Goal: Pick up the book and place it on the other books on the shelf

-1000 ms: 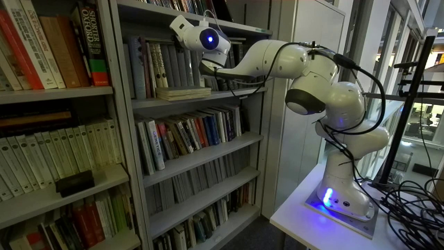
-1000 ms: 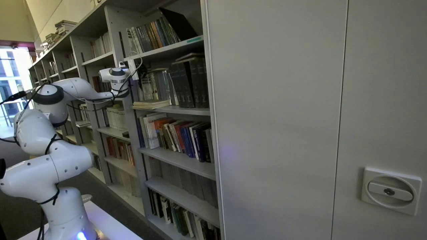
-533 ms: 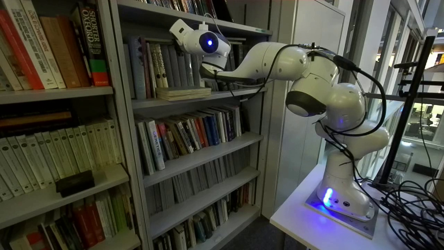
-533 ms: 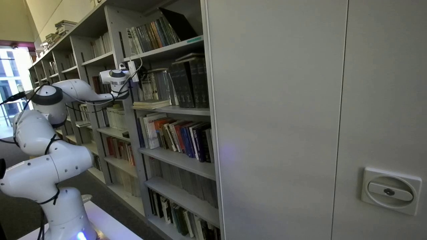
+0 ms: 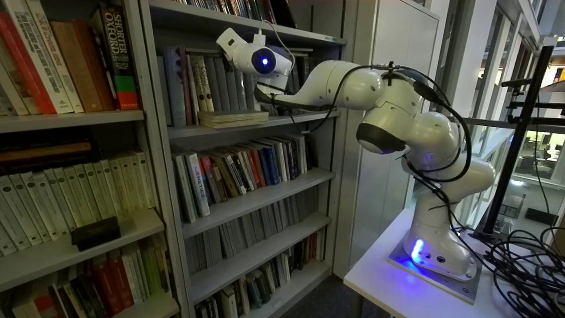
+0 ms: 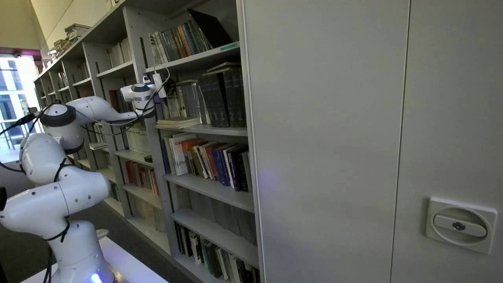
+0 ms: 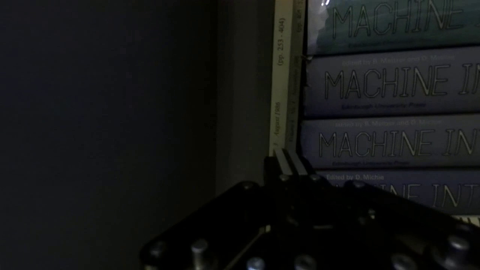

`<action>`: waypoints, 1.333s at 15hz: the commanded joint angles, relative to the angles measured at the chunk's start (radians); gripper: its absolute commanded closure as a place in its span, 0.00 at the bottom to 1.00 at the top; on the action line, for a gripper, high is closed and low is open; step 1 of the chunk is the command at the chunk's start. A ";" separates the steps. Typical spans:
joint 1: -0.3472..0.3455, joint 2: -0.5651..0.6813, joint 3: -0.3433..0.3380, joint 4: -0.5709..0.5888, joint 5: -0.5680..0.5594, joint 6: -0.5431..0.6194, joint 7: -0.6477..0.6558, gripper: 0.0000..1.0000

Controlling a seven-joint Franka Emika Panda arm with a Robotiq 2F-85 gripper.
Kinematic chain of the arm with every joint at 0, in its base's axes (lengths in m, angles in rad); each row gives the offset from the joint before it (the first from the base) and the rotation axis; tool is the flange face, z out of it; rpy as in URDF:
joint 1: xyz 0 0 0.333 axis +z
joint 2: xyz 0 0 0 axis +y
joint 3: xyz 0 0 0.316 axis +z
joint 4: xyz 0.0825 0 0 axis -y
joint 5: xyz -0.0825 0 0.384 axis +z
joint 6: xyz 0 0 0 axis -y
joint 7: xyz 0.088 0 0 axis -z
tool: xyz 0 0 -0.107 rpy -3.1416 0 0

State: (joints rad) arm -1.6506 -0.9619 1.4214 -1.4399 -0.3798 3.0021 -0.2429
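The book, thin, flat and dull olive-tan, lies on top of the other books (image 5: 220,86) in both exterior views, its visible edge (image 6: 186,82) partly behind my wrist. In the wrist view two thin flat spines, one cream (image 7: 280,75) and one duller (image 7: 295,75), run across the tops of upright MACHINE spines (image 7: 375,86); which is the book I cannot tell. My gripper (image 7: 285,152) is shut, its pale pads almost together with nothing seen between them. Its tips overlap the lower end of the cream spine; contact cannot be judged. The shelf (image 5: 190,131) carries the row.
A stack of thin tan books (image 5: 233,118) lies flat at the shelf's front edge, below my wrist. The shelf board above (image 5: 251,22) passes close over the hand. Tall dark volumes (image 6: 224,96) stand further along the row. A cable (image 5: 320,126) hangs under the forearm.
My wrist and forearm have sunk a little in front of the row, and the hand has shifted slightly. The books have not moved.
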 commanded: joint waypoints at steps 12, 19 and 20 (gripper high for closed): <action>-0.090 -0.065 -0.024 0.057 0.009 0.037 0.037 1.00; -0.155 -0.062 0.028 0.145 0.024 0.010 0.024 1.00; -0.163 -0.062 0.034 0.156 0.025 0.009 0.021 1.00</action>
State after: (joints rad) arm -1.7570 -1.0249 1.4314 -1.3503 -0.3771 3.0022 -0.2088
